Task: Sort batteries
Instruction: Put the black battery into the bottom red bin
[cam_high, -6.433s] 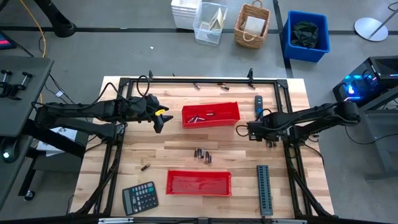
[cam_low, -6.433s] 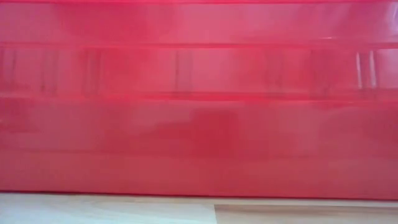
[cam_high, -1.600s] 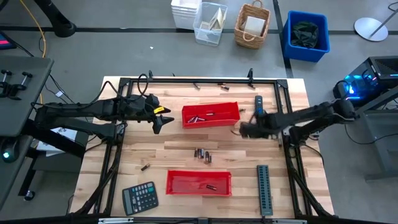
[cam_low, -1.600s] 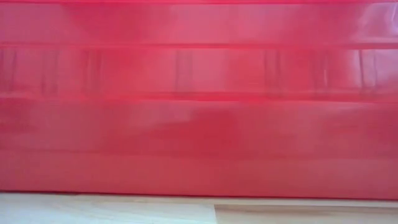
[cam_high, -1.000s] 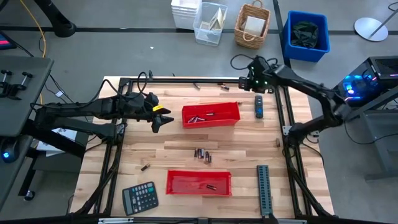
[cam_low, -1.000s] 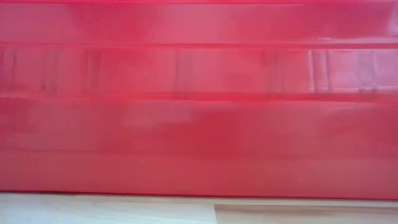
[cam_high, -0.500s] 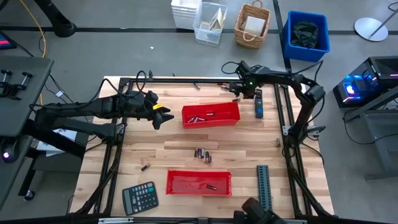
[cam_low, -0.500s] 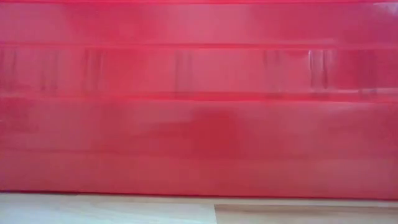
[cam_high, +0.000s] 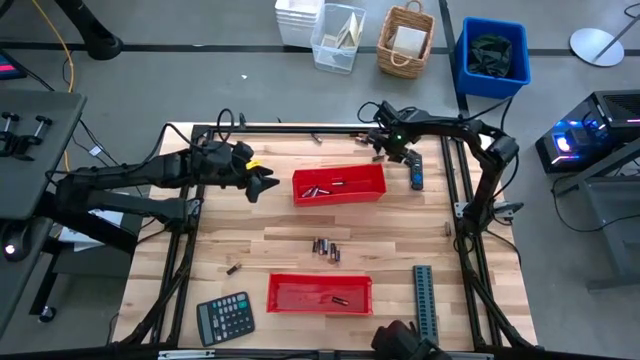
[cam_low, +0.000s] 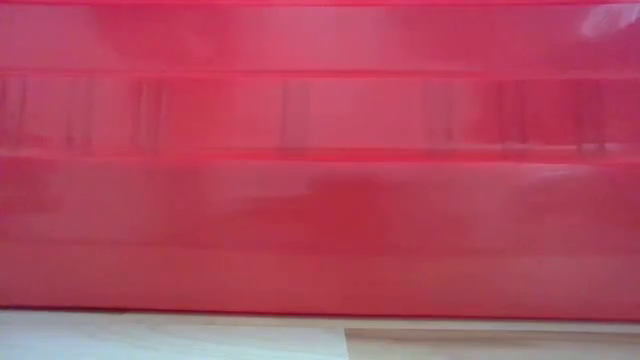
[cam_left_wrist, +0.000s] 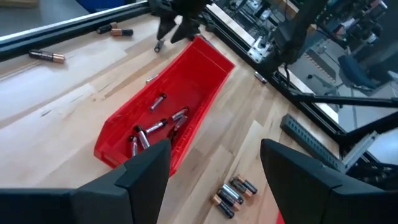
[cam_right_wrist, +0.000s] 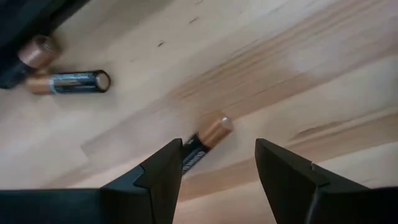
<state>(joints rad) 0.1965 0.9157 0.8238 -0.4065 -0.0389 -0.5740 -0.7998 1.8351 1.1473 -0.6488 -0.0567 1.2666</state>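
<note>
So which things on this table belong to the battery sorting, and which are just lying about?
Part of the job:
- loose batteries mid-table
- far red tray, holding batteries
- near red tray
- battery between the open right hand fingers

Lying about:
- calculator
- grey ridged strip
- black-and-blue device

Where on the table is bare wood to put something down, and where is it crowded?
Free: the wood between the far red tray and the battery cluster, and the strip between the near red tray and the grey ridged strip. Crowded: the far edge, where the right gripper hangs over loose batteries.
</note>
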